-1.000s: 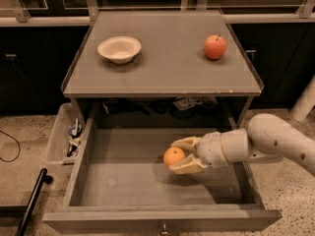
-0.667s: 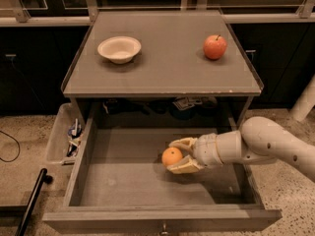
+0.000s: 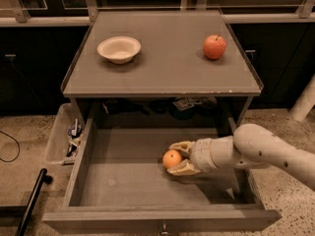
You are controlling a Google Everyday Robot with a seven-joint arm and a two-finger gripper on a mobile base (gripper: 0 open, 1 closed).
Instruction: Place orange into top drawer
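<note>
One orange (image 3: 172,159) held in gripper (image 3: 172,158), inside top drawer (image 3: 130,183), right of centre.

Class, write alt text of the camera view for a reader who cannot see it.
The end effector holds the orange inside the open top drawer. On the tabletop above sit a white bowl and a red apple.

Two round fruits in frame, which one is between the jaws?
The orange, down in the open top drawer, held by the gripper. The redder apple, with a stem, sits apart on the tabletop.
</note>
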